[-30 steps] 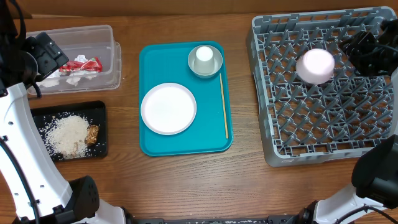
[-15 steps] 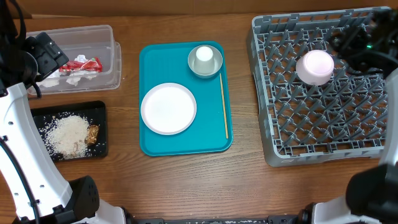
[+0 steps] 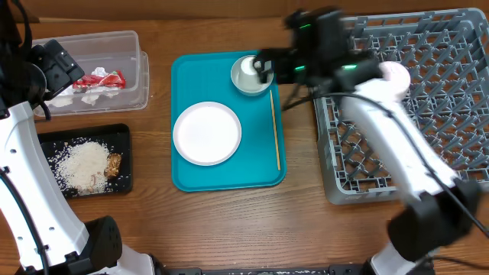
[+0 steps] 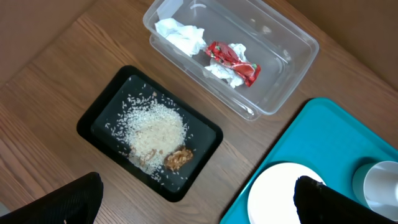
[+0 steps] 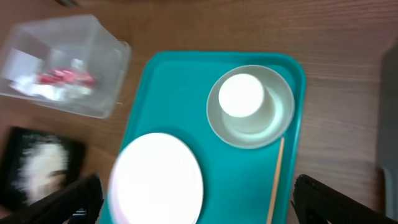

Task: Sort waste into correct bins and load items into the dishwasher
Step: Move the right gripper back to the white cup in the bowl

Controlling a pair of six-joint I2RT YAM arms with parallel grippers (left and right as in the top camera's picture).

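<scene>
While the left arm stands raised at the table's left edge as before, the left gripper (image 4: 198,186) is spread wide and empty. Ahead of its fingers the black tray (image 4: 99,115) is seen with crumbs (image 4: 155,127) and snack piece (image 4: 179,158). Beyond that the tub (image 4: 289,68) is set, long axis slanting across the view, with wrapper (image 4: 233,60) and napkin (image 4: 180,36) inside. The right arm has been swung off the rack (image 3: 458,76) and is stretched leftward. The right gripper (image 5: 196,186), released and empty, is hung over the teal tray (image 5: 180,93). The bowl (image 5: 283,121) with the cup (image 5: 240,95) in it lies ahead of its fingers, the plate (image 5: 158,177) closer in. A stick (image 5: 273,180) runs lengthwise toward it. The dish (image 3: 396,72) has been left on the rack behind.
</scene>
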